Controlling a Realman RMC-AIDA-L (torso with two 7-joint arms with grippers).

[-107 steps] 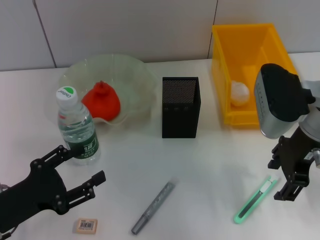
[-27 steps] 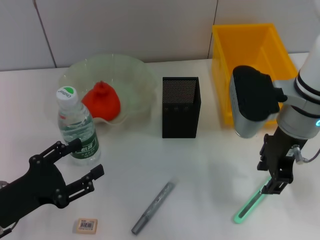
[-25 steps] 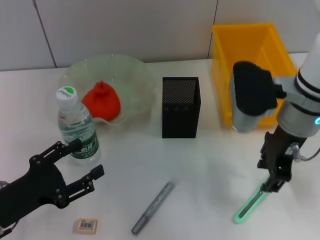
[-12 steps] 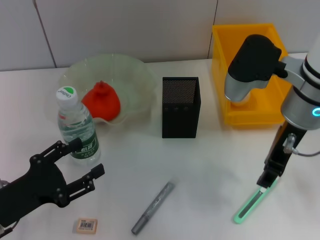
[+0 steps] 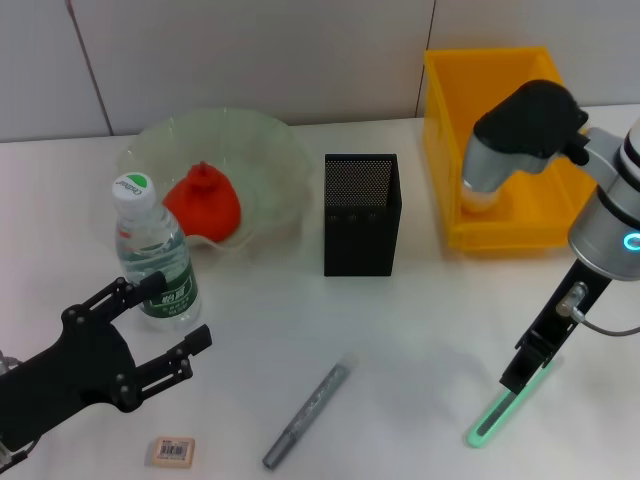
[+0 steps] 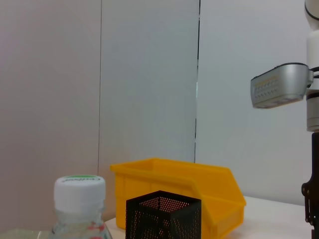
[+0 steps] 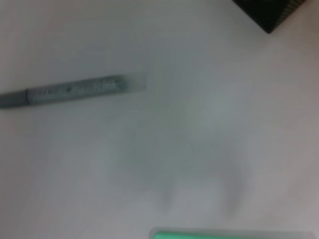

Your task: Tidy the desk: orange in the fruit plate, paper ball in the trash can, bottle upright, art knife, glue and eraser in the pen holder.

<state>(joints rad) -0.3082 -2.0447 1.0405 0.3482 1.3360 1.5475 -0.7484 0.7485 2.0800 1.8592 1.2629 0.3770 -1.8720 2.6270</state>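
The orange (image 5: 202, 205) lies in the fruit plate (image 5: 262, 132) at the back left. The bottle (image 5: 155, 258) stands upright in front of it. The pen holder (image 5: 362, 213) stands mid-table. In the trash can (image 5: 500, 90) the paper ball (image 5: 476, 200) shows partly behind my right arm. The art knife (image 5: 500, 410) lies at the front right, and my right gripper (image 5: 528, 366) stands over its far end. The glue (image 5: 306, 415) and the eraser (image 5: 172, 451) lie near the front edge. My left gripper (image 5: 175, 312) is open just in front of the bottle, holding nothing.
The right wrist view looks down on the glue (image 7: 75, 89), a strip of the art knife (image 7: 229, 234) and a corner of the pen holder (image 7: 271, 12). The left wrist view shows the bottle's cap (image 6: 79, 191), the pen holder (image 6: 162, 216) and the trash can (image 6: 174, 179).
My right arm has turned at the wrist and its upper part has swung up and to the left, while its gripper stays over the art knife's end. The knife and my left arm have barely moved.
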